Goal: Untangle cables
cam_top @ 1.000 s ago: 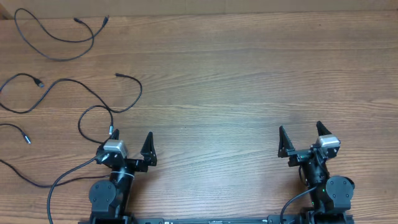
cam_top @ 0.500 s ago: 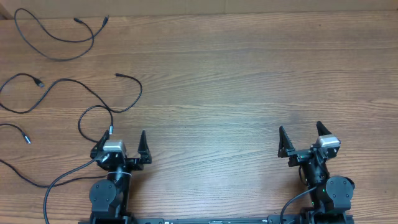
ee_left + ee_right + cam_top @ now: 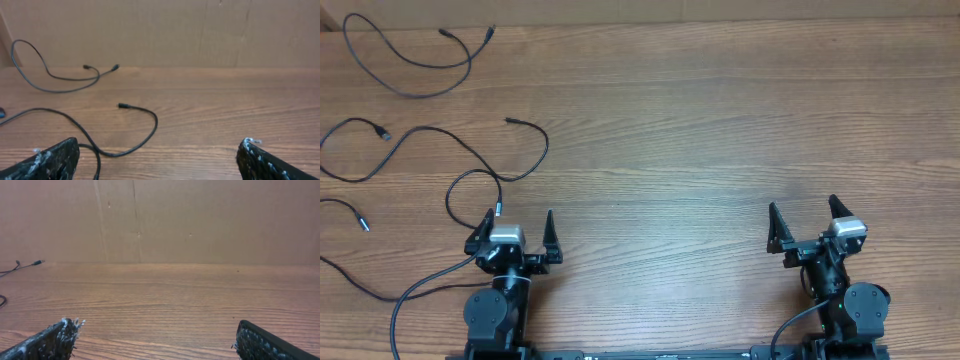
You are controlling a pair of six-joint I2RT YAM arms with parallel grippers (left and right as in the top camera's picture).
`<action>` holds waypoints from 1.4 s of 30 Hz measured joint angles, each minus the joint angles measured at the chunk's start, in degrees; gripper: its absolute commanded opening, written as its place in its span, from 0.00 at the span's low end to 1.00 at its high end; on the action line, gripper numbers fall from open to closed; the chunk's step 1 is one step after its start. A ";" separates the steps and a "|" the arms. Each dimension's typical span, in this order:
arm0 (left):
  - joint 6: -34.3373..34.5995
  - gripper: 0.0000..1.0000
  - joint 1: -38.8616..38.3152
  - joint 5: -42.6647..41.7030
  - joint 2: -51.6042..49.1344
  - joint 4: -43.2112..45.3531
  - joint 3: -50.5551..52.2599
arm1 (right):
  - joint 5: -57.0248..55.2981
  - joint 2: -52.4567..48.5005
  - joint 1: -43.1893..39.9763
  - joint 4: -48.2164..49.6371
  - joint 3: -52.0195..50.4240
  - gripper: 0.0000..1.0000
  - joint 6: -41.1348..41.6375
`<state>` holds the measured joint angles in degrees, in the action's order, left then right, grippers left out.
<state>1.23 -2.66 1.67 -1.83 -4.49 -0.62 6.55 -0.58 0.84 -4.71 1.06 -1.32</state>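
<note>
Thin black cables lie apart on the left of the wooden table. One loops at the far left corner [image 3: 415,62], also in the left wrist view [image 3: 55,80]. A second snakes across the left middle [image 3: 450,140] and ends in a loop just before my left gripper; it shows in the left wrist view [image 3: 145,130]. A third lies at the left edge [image 3: 350,215]. My left gripper [image 3: 515,225] is open and empty, its jaws [image 3: 160,157] just short of that loop. My right gripper [image 3: 805,218] is open and empty, its jaws [image 3: 155,340] over bare wood.
A brown cardboard wall [image 3: 200,220] stands along the table's far edge. A thicker black wire [image 3: 420,290] runs from the left gripper toward the front left. Both arm bases sit at the front edge.
My left gripper has turned slightly to the left, its right finger moving left. The cables and the right arm have not moved.
</note>
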 measured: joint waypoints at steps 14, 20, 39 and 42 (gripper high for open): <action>-0.17 1.00 0.00 -0.13 -4.48 -0.07 0.02 | 0.00 0.00 0.00 0.02 0.00 1.00 0.02; -0.17 1.00 0.00 -0.15 -4.48 -0.07 0.02 | 0.00 0.00 0.00 0.02 0.00 1.00 0.00; -0.17 1.00 0.00 -0.15 -4.48 -0.07 0.02 | -0.61 0.00 0.00 -0.02 0.00 1.00 0.00; -0.17 1.00 0.00 -0.15 -4.48 -0.07 0.02 | -0.61 0.00 0.00 0.00 0.00 1.00 0.00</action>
<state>1.06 -2.66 1.52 -6.31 -4.56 -0.60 5.93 -0.58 0.84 -4.71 1.06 -1.32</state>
